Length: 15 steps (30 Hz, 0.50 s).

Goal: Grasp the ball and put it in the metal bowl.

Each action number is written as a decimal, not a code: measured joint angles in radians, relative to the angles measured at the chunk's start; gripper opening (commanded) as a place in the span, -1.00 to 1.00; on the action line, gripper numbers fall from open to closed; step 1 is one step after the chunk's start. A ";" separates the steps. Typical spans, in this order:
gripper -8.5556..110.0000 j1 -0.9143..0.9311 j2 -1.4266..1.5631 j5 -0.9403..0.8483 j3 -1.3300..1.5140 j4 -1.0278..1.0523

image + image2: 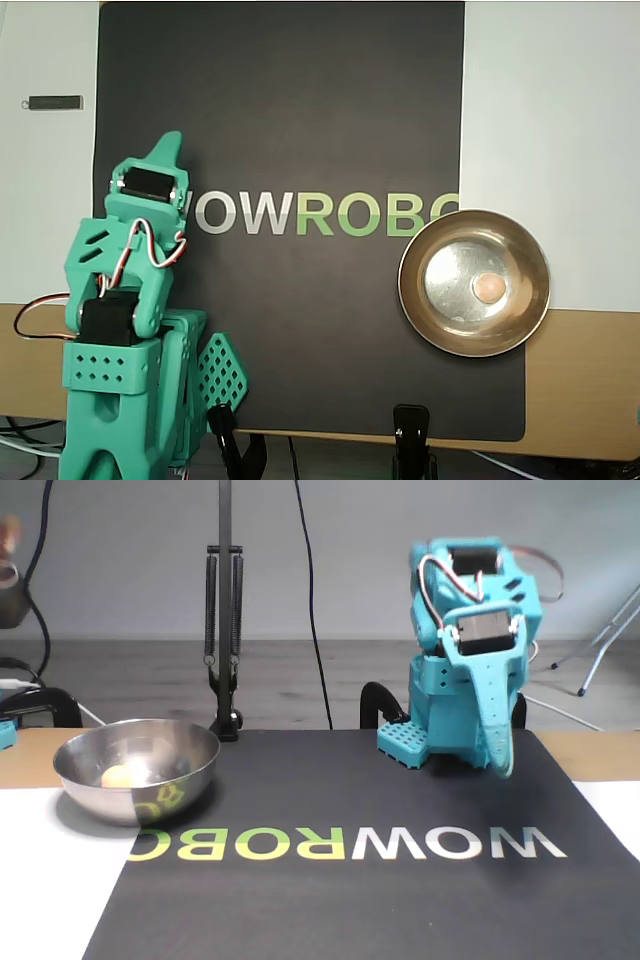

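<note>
The small peach-orange ball lies inside the metal bowl, a little right of its centre in the overhead view. In the fixed view the ball shows low in the bowl at the left. My teal gripper is far from both, over the left part of the black mat beside the letter W. In the fixed view the gripper points down just in front of the arm's base. Its fingers are together and hold nothing.
A black mat with WOWROBO lettering covers the table's middle. The arm's base stands at the mat's back edge in the fixed view. A black lamp stand rises behind the bowl. A small dark bar lies at the overhead view's upper left.
</note>
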 measured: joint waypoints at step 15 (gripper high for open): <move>-0.86 0.002 0.353 -0.144 0.176 0.098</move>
